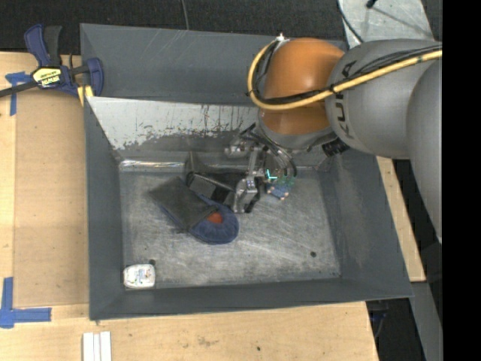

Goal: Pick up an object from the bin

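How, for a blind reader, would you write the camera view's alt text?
The gripper hangs low in the grey bin beside a black flat thing and a dark blue cloth; a small white thing lies in the lower-left corner.

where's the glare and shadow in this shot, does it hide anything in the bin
Camera view: glare streaks the bin's back wall and the orange cover; camera view: beside the end effector, the black block is hard to part from the dark cloth under it; camera view: the small white thing in the near left corner is plainly lit.
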Motion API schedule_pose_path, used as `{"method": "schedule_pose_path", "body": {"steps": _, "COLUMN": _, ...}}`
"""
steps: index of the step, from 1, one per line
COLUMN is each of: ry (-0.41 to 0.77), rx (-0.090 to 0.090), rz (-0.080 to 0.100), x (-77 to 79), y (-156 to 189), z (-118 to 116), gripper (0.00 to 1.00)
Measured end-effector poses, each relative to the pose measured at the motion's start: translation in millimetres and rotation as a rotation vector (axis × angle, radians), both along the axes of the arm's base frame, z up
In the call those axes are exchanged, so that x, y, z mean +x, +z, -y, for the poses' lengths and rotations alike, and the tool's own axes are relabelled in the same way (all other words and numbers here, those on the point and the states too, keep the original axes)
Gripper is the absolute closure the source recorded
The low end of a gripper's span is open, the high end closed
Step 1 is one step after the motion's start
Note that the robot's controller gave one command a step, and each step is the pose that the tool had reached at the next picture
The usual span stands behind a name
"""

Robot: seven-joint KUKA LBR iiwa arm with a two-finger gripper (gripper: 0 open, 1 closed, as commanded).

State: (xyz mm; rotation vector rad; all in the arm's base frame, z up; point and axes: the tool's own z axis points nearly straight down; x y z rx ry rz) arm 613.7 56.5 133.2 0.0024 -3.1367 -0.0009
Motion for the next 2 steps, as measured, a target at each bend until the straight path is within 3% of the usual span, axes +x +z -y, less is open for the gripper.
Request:
{"method": "schedule_pose_path", "body": {"steps": 1, "ry": 0.151, "rx": -0.001, "rz": 0.02, "x": 2.7, "y": -42.8, "z": -24.0, "gripper": 0.0}}
{"method": "schedule_pose_path", "body": {"steps": 2, "ry": 0.15, "rx": -0.001, "rz": 0.016, "x": 2.1, "y": -44.1, "z": -24.0, "gripper": 1.0}}
